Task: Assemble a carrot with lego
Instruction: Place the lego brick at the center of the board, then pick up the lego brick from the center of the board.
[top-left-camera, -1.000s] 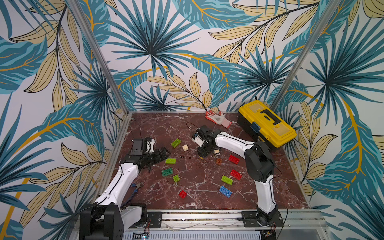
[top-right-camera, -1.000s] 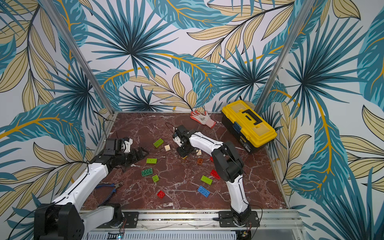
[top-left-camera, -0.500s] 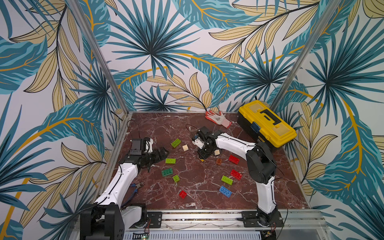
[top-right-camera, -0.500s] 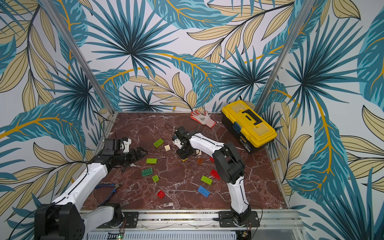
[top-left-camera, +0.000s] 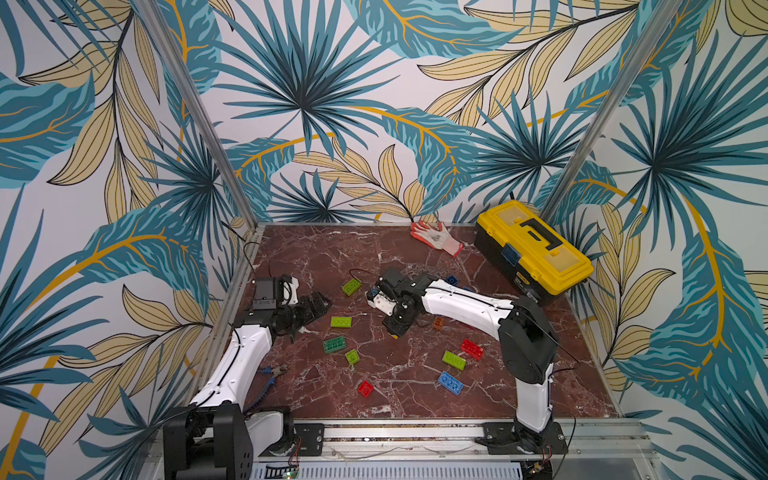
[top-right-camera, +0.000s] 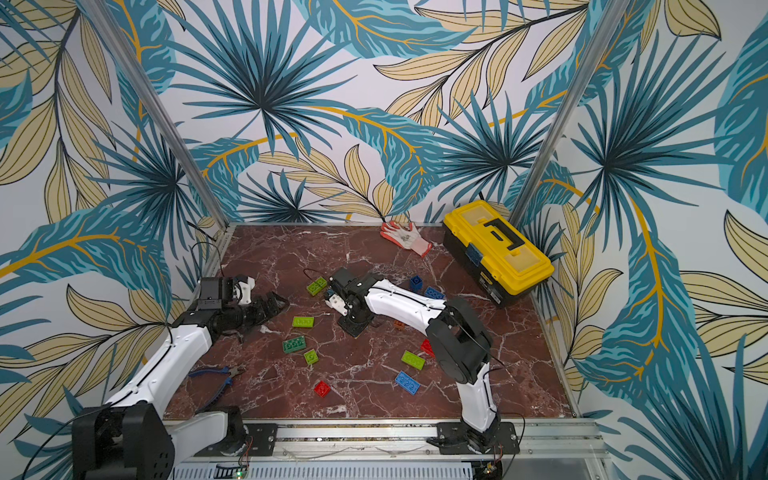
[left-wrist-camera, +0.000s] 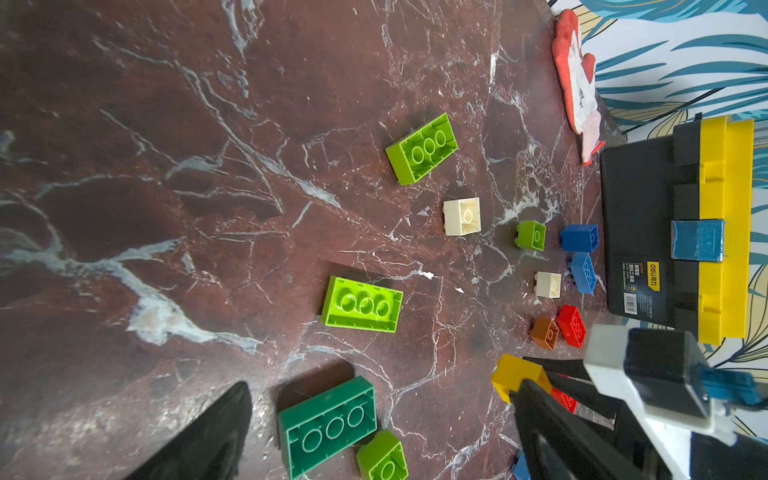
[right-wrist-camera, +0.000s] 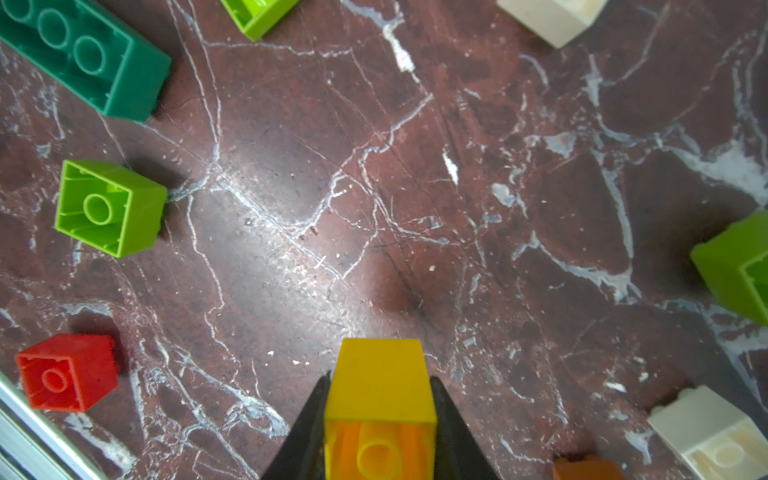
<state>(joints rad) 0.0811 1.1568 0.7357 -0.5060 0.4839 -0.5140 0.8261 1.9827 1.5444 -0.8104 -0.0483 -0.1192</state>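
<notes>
Both jaws of the right gripper (right-wrist-camera: 380, 380) clamp a yellow brick (left-wrist-camera: 513, 372) by its sides, hollow underside turned to the wrist camera. The brick hangs low over the table (top-left-camera: 332, 249), near its middle; whether it is clear of the marble cannot be told. Just beside it lies an orange brick (top-left-camera: 437, 323), with a red brick (top-left-camera: 471, 348) and a blue brick (top-left-camera: 450, 382) farther out.

Across the table the left gripper (top-left-camera: 318, 311) hangs wide open and empty, facing a cluster of green bricks (top-left-camera: 340, 321). Every other brick lies single and nothing is joined, so the build appears to be at its first pick.

The next move likely calls for carrying the yellow brick to a partner, probably the orange one. It must be lined up so its studs meet the partner's hollow, squared at the edges and pressed straight down, while the open left gripper could steady the lower piece. Green bricks would serve as leaves.

A toolbox (top-left-camera: 534, 249), glove (top-left-camera: 436, 237) and pliers (top-left-camera: 272, 371) sit at the edges, well apart.
</notes>
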